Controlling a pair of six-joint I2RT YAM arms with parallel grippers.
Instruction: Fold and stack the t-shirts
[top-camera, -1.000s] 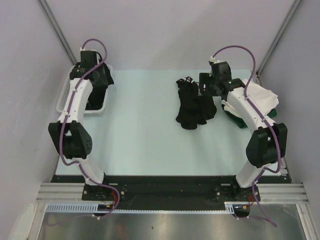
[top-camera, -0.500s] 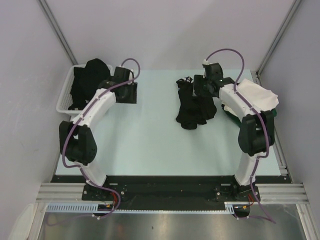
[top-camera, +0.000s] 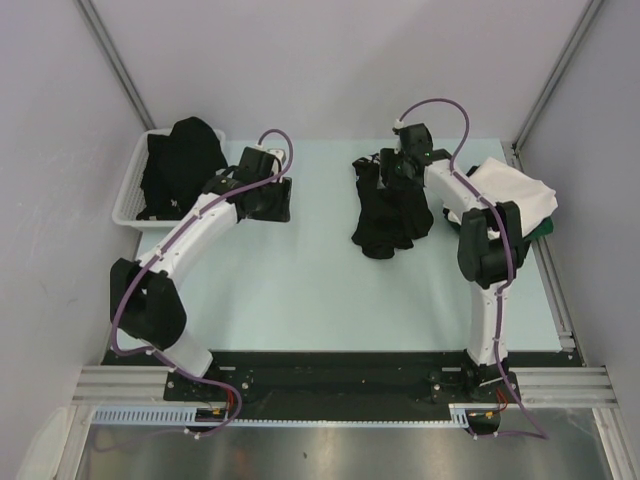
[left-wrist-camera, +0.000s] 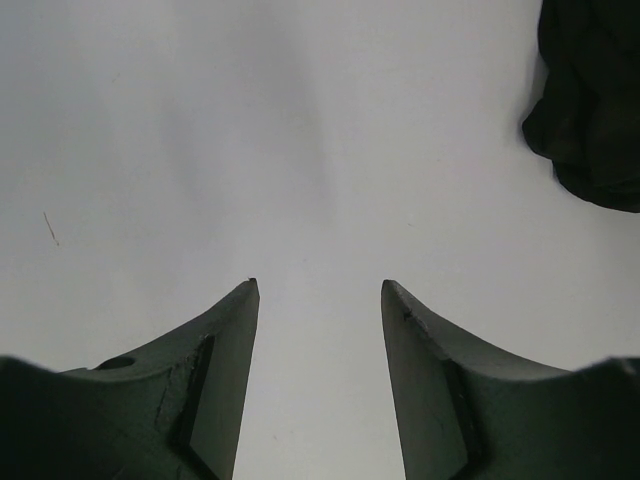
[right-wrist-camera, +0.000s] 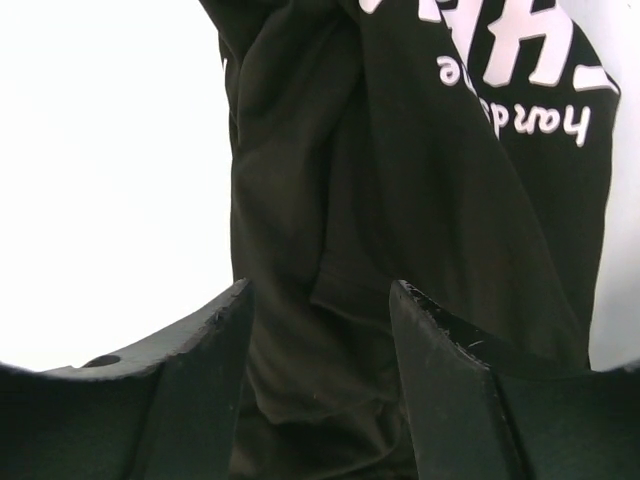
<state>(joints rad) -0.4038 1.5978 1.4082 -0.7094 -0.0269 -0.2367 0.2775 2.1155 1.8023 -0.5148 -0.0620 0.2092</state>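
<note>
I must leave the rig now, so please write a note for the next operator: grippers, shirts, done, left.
Left gripper: open, empty, over bare table.
Right gripper: open, above the crumpled lettered black shirt, mid-table.
Done, apparently: white shirt stacked on green shirt, right side.
Black shirts sit in the basket, far left.
Remaining: fold, stack lettered one, then those.

Pale table bears black t-shirt, white basket, shirt pile.
</note>
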